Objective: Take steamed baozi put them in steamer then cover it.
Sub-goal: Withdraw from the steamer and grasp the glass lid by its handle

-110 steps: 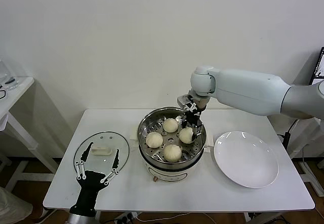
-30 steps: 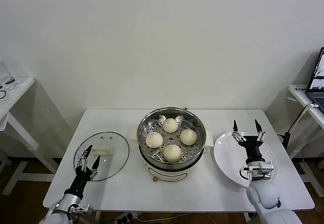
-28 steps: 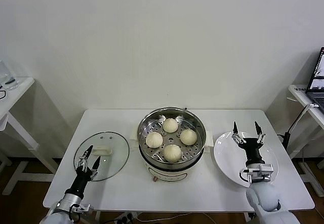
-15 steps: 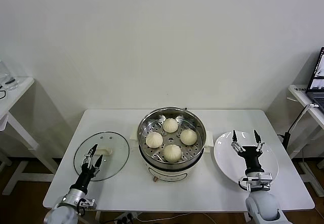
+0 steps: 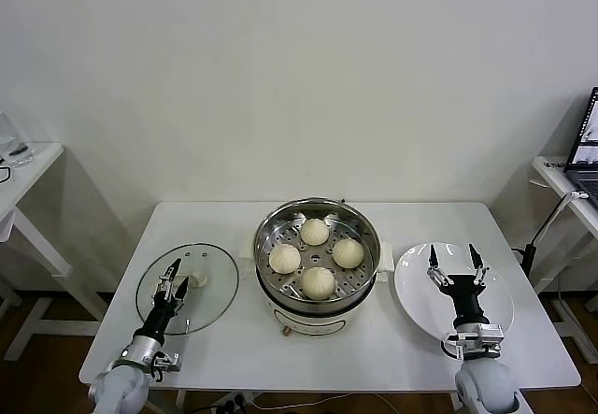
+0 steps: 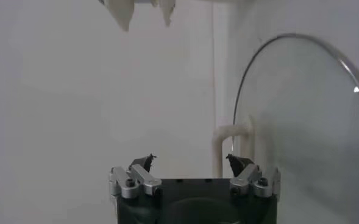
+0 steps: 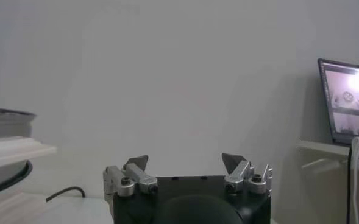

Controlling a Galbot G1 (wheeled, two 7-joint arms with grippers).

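a white plate [image 5: 486,311] lies on the white table [image 5: 374,349], laptop [image 5: 588,134] at far right.

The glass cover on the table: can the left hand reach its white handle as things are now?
Probably yes. The left hand, open, hovers over the cover beside its white handle. Nothing lies between them, and the steamer stands off to the side.

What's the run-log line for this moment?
baozi: four in steamer | cover: on table, left of steamer | left gripper: open over cover | right gripper: open over plate
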